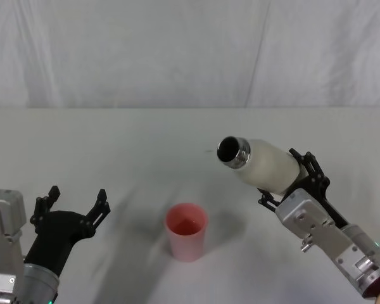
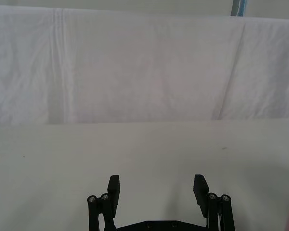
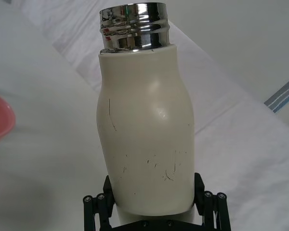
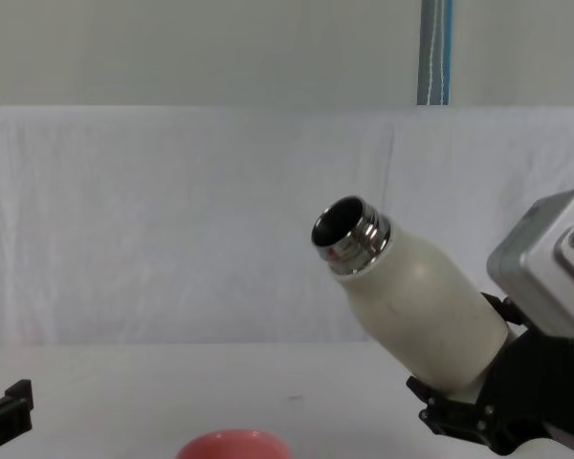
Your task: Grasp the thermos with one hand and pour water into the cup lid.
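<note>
The white table carries little. Above it the thermos hangs in the air, tilted, its long axis running from the base in the right gripper up toward the steel neck, which points to the robot's left and slightly away. That gripper clamps the bottle's lower body, fingers on either side. The cup lid stands upright on the table, lower and to the left of the open mouth, not yet under it; it seems to hold some water already. The left gripper rests parked at the near left, fingers spread wide, well apart from the cup.
</note>
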Available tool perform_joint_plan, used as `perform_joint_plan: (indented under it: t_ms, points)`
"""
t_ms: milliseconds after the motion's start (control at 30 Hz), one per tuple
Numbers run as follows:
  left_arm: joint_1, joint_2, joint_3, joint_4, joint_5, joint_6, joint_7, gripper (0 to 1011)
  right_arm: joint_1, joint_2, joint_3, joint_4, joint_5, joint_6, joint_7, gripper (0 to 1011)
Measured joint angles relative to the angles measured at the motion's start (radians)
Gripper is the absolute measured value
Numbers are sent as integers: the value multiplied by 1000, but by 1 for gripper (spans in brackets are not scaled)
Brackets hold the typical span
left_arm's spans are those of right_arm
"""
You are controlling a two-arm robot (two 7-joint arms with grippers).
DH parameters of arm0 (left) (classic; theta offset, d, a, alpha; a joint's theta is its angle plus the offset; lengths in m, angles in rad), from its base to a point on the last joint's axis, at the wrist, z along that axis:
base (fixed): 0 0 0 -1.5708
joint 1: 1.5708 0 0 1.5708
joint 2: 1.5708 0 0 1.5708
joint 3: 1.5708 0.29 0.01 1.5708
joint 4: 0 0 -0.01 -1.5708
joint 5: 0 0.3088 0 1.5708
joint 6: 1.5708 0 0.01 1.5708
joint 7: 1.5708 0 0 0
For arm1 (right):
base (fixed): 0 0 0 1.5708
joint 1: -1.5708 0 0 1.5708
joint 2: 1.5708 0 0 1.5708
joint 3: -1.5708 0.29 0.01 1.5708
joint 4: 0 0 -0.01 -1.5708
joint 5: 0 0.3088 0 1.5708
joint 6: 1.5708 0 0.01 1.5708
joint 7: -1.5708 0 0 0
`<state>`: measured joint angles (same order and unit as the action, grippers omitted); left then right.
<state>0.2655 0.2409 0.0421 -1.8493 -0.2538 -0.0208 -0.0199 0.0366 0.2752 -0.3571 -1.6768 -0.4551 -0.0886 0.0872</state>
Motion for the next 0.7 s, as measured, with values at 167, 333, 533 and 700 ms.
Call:
perform_joint_plan:
  t_ms: [167,333,533,700]
  points:
    - [0,0,0,0,0,0,0,1001,0,5,-6,6,-27,-9,-10,969]
    - [0,0,0,0,0,0,0,1001,-1,15,-14,12,-63,-17,-18,968]
    - [0,0,0,0,0,0,0,1001,7,30,-31,19,-121,-20,-35,968]
    - [0,0,0,0,0,0,0,1001,13,39,-45,23,-162,-20,-49,969]
